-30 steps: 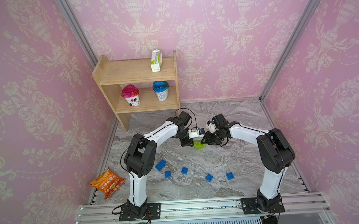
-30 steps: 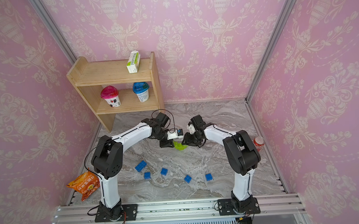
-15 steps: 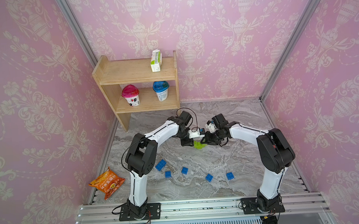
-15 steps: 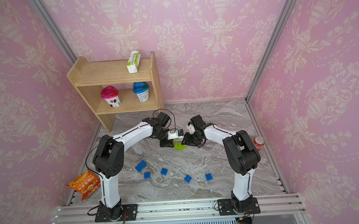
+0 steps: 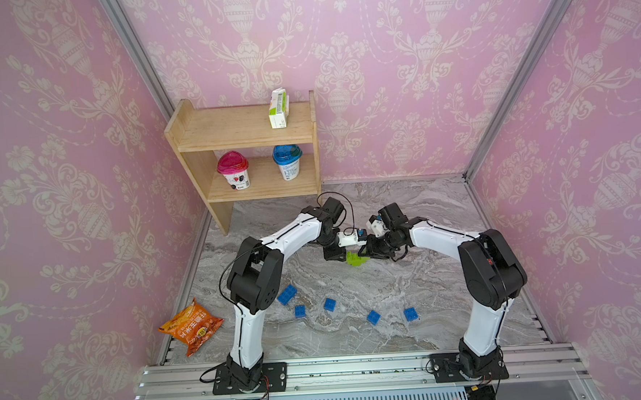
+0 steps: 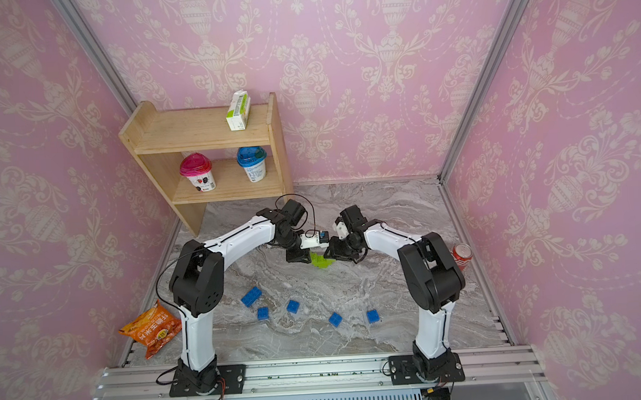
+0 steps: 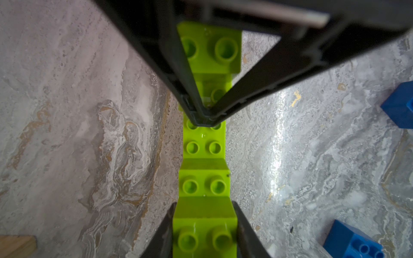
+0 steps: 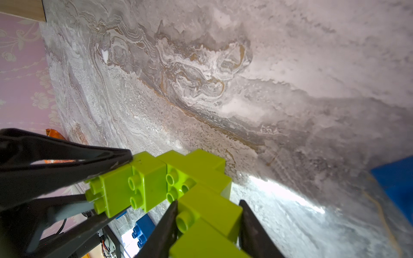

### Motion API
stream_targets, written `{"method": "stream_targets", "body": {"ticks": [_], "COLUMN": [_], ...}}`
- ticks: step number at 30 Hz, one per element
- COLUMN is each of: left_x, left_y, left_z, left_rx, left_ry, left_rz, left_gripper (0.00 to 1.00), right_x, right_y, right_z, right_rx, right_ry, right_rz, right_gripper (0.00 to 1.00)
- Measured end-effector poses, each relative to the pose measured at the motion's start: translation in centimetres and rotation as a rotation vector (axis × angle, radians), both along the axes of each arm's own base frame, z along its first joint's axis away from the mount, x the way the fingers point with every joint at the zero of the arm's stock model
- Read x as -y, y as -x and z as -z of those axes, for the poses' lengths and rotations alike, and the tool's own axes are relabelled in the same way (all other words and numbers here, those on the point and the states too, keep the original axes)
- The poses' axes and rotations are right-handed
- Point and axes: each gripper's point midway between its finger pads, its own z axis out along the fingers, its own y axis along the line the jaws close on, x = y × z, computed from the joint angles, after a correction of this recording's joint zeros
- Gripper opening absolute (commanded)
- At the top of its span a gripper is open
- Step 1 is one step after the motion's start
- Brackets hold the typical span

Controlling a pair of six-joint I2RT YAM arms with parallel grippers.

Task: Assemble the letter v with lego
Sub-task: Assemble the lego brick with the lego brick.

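- Lime-green studded plastic bricks (image 5: 356,258) are seen joined into one stepped piece at the centre of both top views. Five tiers of studs are counted in the left wrist view, but the number of bricks cannot be told.
- The left gripper (image 7: 204,223) is closed on one end brick of that piece, with a finger pressed to each side.
- The right gripper (image 8: 207,219) is clamped in the same way on the opposite end brick.
- Whether the green piece touches the grey marbled tabletop (image 5: 428,278) cannot be told.
- Five blue studded plastic bricks (image 5: 330,304) are scattered across the lower middle of both top views: one oblong brick (image 5: 287,295) and four square bricks (image 5: 373,317). All lie well apart from the green piece.
- One pale wooden shelf unit (image 5: 195,132) is placed at upper centre-left. One white-and-green carton (image 5: 279,109) stands on its top board, and two white cups are on the lower board, one pink-lidded cup (image 5: 233,171) and one blue-lidded cup (image 5: 287,162).
- One orange snack bag (image 5: 191,326) is seen at lower left.
- One red soda can (image 6: 461,255) is seen at centre right in a top view.
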Motion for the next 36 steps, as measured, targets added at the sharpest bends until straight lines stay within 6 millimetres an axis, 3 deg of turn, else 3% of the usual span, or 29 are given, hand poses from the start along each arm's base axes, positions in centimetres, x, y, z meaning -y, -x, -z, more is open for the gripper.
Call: {"method": "stream_targets", "body": {"ticks": [11, 13, 18, 23, 31, 36], "left_x": [0.2, 0.3, 0.4, 0.2, 0.2, 0.7], "left_y": [-0.1, -0.1, -0.1, -0.2, 0.0, 0.1], "left_z": [0.0, 0.0, 0.0, 0.1, 0.1, -3.2], "left_rx": [0.004, 0.008, 0.022, 0.030, 0.050, 0.124], "left_ry": [-0.023, -0.030, -0.046, -0.065, -0.046, 0.049], "left_rz": [0.006, 0.007, 0.011, 0.002, -0.012, -0.039], "left_gripper": [0.00, 0.05, 0.37, 0.62, 0.82, 0.90], "right_x": [0.1, 0.1, 0.2, 0.3, 0.4, 0.5], "right_y": [-0.1, -0.1, -0.2, -0.2, -0.3, -0.2], "right_z": [0.1, 0.1, 0.1, 0.2, 0.2, 0.2], "right_rx": [-0.001, -0.001, -0.001, -0.002, -0.002, 0.000], "right_ry": [0.000, 0.000, 0.000, 0.000, 0.001, 0.004], "right_rz": [0.002, 0.002, 0.007, 0.009, 0.012, 0.007], "right_gripper": [0.47, 0.49, 0.51, 0.52, 0.59, 0.67]}}
